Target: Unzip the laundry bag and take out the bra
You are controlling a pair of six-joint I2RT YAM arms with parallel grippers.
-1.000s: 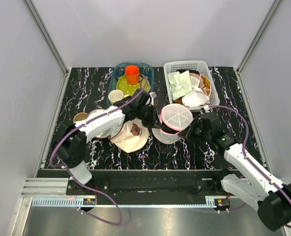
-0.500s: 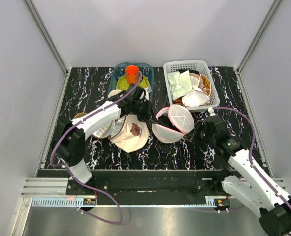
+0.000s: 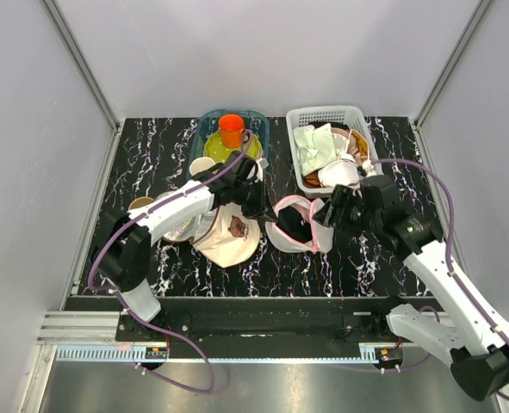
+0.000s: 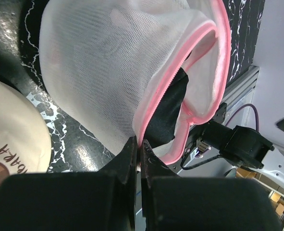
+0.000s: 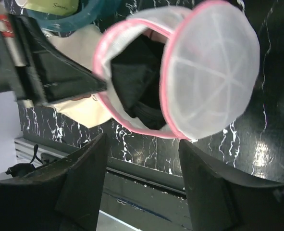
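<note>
Your laundry bag (image 3: pixel 295 225), a round white-mesh clamshell with a pink rim, gapes ajar with dark fabric (image 5: pixel 132 82) inside. The left gripper (image 4: pixel 140 150) is clenched on its rim. The right gripper (image 5: pixel 142 139) has its fingers spread, with the bag straight ahead.

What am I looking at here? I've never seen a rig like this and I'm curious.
A left arm and a right arm, both robots, are mounted on a rail along the front of a black marbled table. The wide picture looks down from above; the other two come from a camera on each wrist. The left gripper is shut, pinching the pink rim of a round mesh laundry bag, which gapes open with dark fabric inside. The right gripper is open, facing the bag, holding nothing. Also on the table: a beige cap, a white basket and a blue tub with an orange cup.
</note>
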